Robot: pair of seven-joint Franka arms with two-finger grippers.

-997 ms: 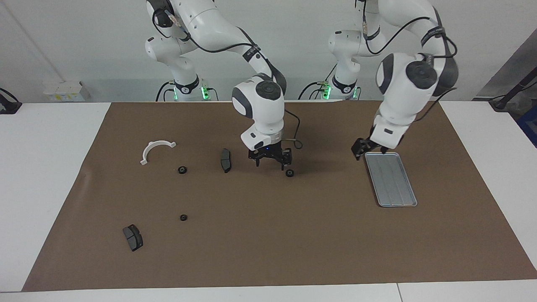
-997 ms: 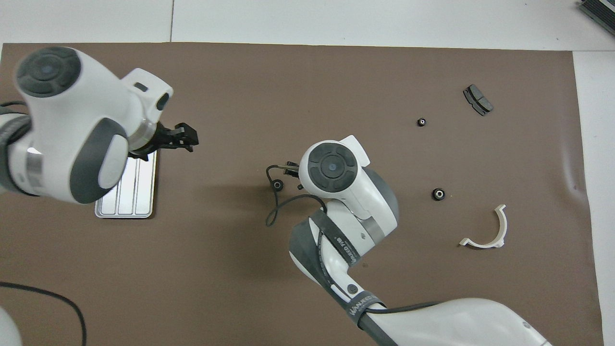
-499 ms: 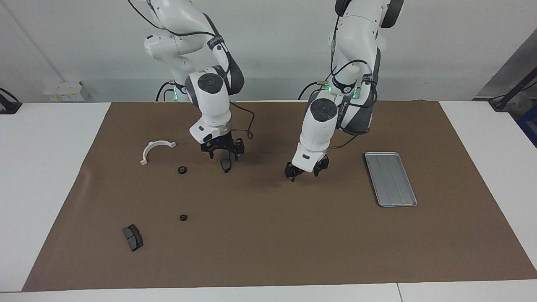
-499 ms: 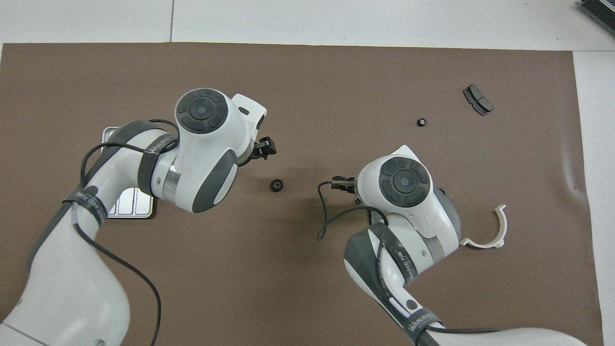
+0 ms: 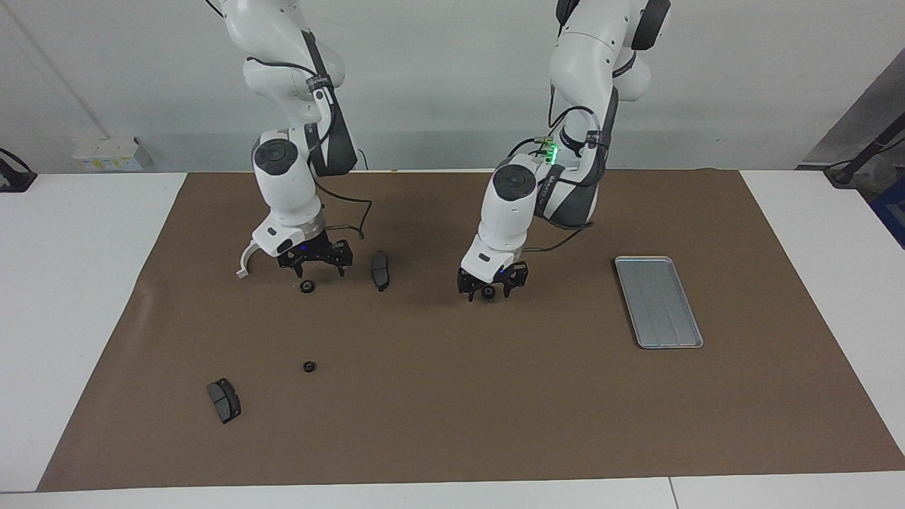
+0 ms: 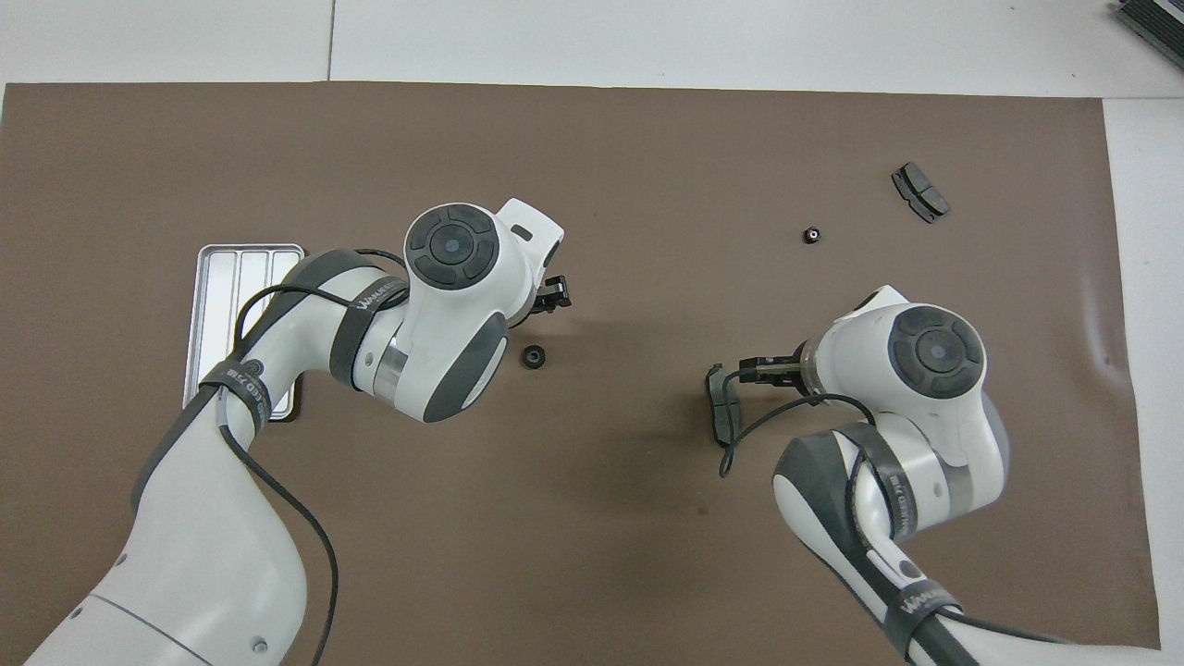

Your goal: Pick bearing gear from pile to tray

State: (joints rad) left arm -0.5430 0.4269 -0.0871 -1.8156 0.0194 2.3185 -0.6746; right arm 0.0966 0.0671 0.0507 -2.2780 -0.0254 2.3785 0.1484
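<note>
Black gear (image 5: 488, 292) is being straddled by the open left pincer (image 5: 488, 289) for gripping; the open, empty right pincer (image 5: 314, 264) is being hung over another gear (image 5: 307, 285).

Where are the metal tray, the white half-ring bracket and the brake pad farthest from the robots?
metal tray (image 5: 658, 300), facing view, on its ridged floor.
white half-ring bracket (image 5: 244, 260), facing view, on its visible curved end.
brake pad (image 5: 224, 400), facing view, on its dark face.
</note>
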